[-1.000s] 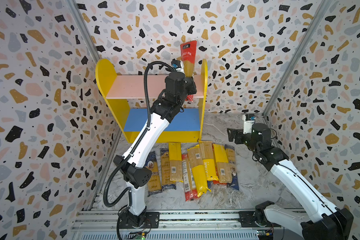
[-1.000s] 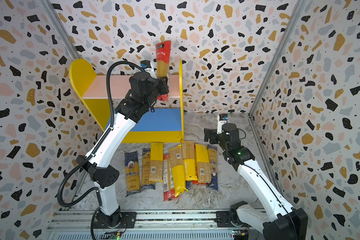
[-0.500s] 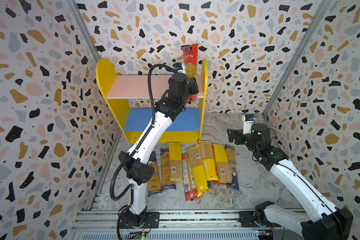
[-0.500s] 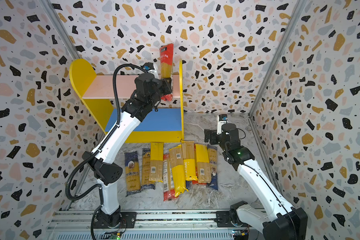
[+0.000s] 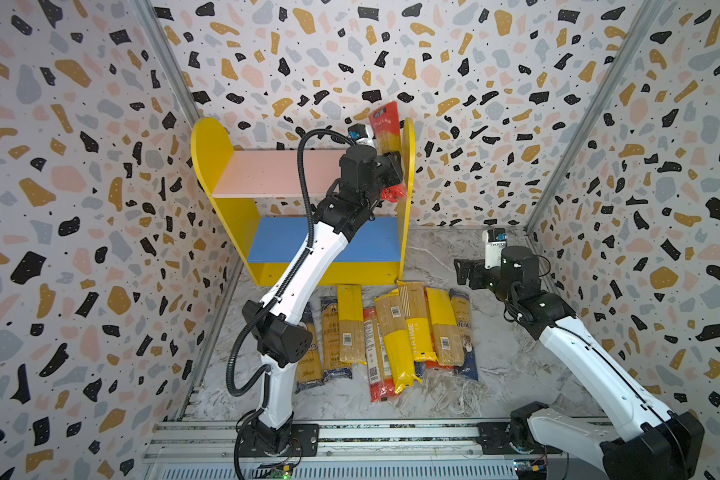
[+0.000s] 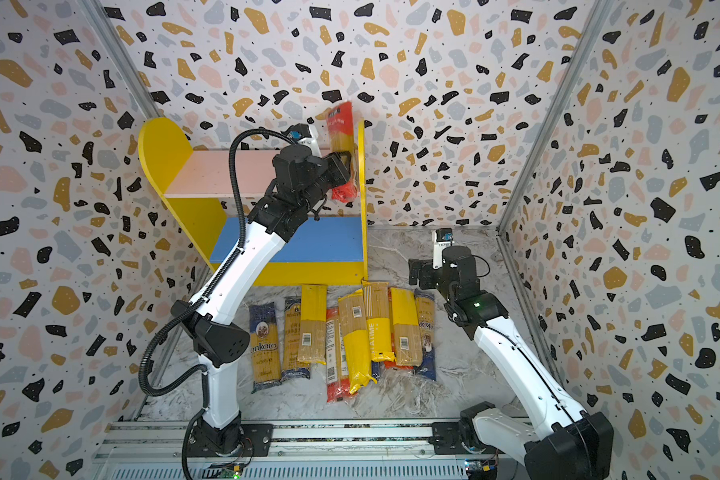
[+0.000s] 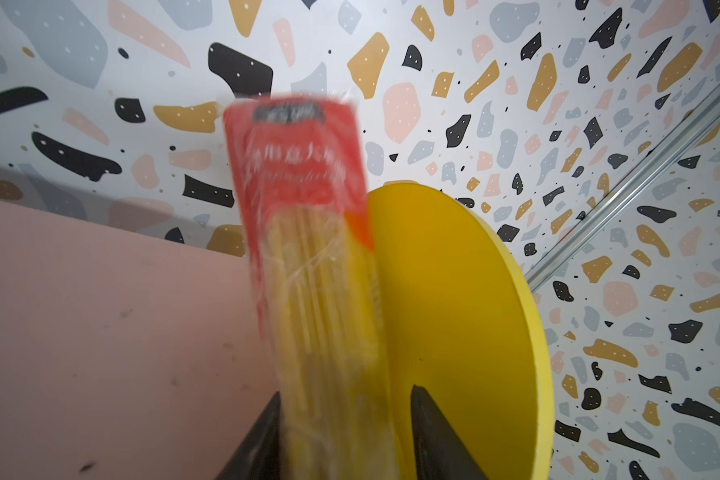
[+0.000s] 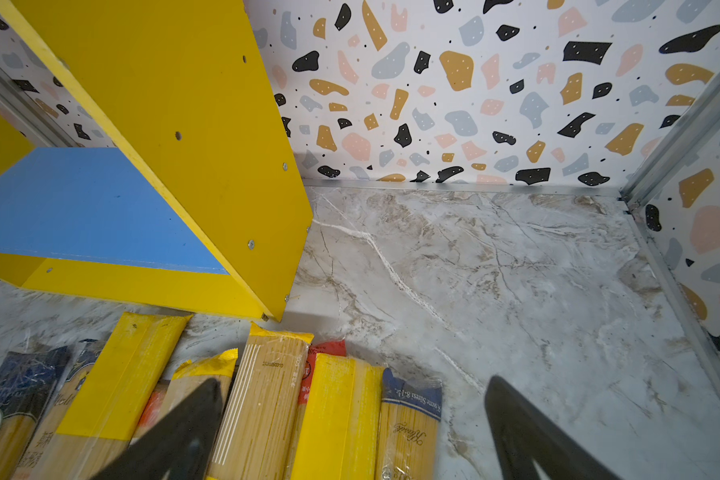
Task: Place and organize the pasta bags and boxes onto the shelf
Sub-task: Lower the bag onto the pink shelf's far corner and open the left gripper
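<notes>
pasta bag (image 5: pixel 385 133) with the red top stands on end at the right end of the pink upper board (image 5: pixel 275 172) of the shelf (image 5: pixel 215 166), just beside the yellow right side panel (image 5: pixel 408 166). its lower red end shows at the board's front edge; whether it sits fully on the board i cannot tell.

the left end effector (image 7: pixel 346 415) straddles the bag's lower part with jaws partly open. one finger lies against the wrapper, and a sliver of yellow panel shows between the other and the bag, so the hold looks slack. the bag is blurred in the left wrist view.

likely trouble: a tall, soft pack on a narrow end may topple forward off the board once unsupported. a finger dragging on the film as it pulls out could tip it too.

the right end effector (image 8: pixel 352 380) hangs wide open and empty above the row of packs (image 5: pixel 391 332) on the worktop (image 5: pixel 495 374), well apart from the shelf top, so probably too far off to steady the bag.
</notes>
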